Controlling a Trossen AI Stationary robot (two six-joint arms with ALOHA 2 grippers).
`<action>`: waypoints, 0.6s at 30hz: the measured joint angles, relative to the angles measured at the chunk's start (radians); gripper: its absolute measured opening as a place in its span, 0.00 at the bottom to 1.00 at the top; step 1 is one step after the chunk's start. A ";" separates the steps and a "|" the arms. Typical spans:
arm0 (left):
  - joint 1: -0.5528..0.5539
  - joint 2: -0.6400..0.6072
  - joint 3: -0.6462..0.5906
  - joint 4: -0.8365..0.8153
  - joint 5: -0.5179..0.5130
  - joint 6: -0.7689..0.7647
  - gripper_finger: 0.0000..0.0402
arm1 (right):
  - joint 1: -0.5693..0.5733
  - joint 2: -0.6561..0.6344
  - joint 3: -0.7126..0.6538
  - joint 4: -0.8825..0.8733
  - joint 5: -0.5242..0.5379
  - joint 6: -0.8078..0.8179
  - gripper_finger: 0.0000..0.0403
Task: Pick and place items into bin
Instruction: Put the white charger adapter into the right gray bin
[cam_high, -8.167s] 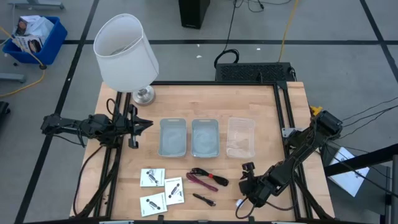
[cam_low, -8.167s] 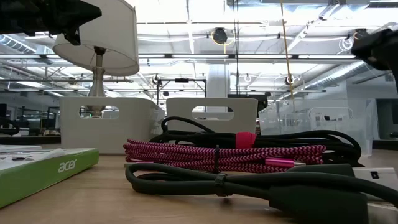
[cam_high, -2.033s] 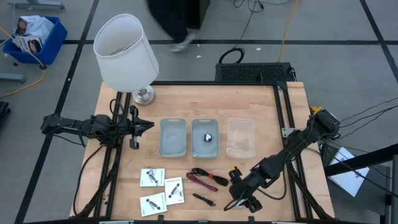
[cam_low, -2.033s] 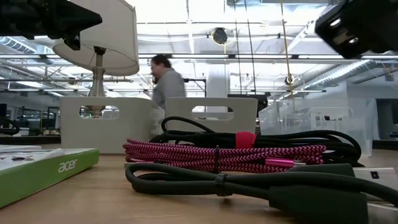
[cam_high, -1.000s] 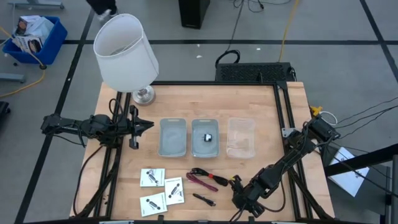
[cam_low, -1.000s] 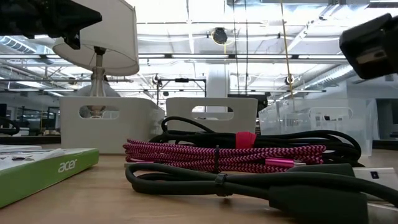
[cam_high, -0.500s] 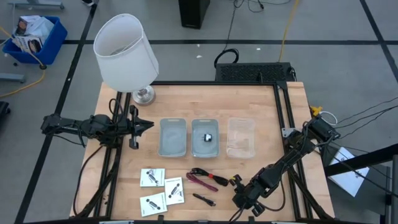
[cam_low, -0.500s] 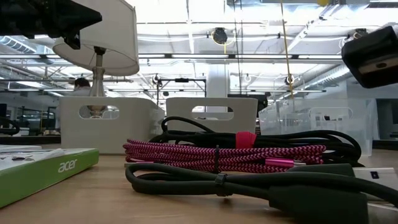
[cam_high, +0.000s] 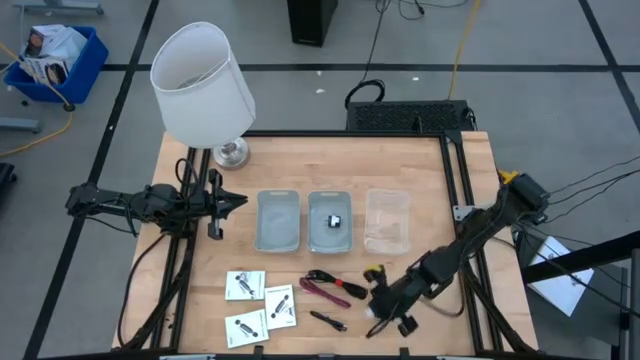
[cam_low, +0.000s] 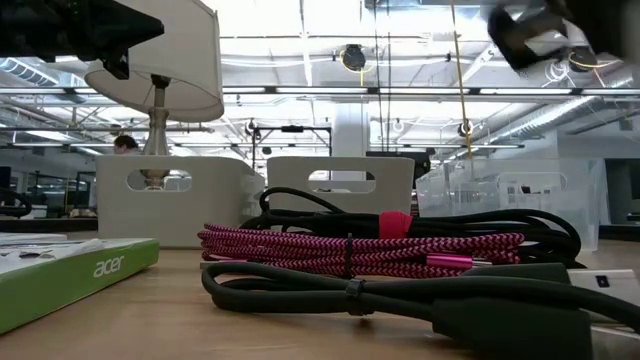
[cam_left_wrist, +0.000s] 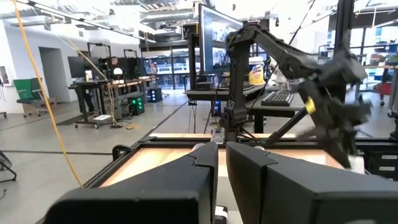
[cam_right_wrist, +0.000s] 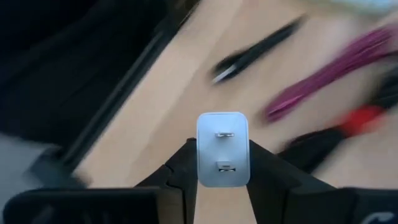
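My right gripper (cam_high: 379, 307) hovers over the table's near edge, just right of the red-and-black cable bundle (cam_high: 333, 287) and the thin black stick (cam_high: 328, 320), shut on a white cube with two metal prongs (cam_right_wrist: 222, 149). Three white packets (cam_high: 261, 305) lie flat at the near left. A small black cube (cam_high: 335, 220) lies in the middle bin (cam_high: 330, 240). My left gripper (cam_high: 238, 201) waits shut near the table's left edge, level, touching nothing. My right gripper pinches the white cube by two opposite sides (cam_right_wrist: 202, 163) between its two fingers (cam_right_wrist: 260, 168). The pronged face looks toward the wrist. The cube is off the table, with the wooden top, the stick and the cable bundle showing beyond it.
A big white lamp (cam_high: 203, 85) stands at the far left corner. A second pale bin (cam_high: 278, 222) and a clear bin (cam_high: 388, 221) flank the middle one. A black frame (cam_high: 455, 150) runs along the table's edges. A person (cam_low: 125, 143) shows in the room behind.
My right gripper has risen from the near edge and gone a little toward the table's left and far side, the white cube with it. In the low view it has climbed toward the picture's top.
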 joint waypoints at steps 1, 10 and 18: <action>0.000 0.000 0.000 0.001 0.000 0.000 0.10 | -0.019 -0.030 0.000 0.009 0.039 -0.029 0.23; 0.000 0.000 0.000 0.000 0.000 0.000 0.10 | -0.314 -0.193 0.002 0.117 0.072 -0.192 0.23; 0.000 0.000 0.000 0.000 -0.001 0.000 0.10 | -0.577 -0.114 0.002 0.142 -0.038 -0.273 0.23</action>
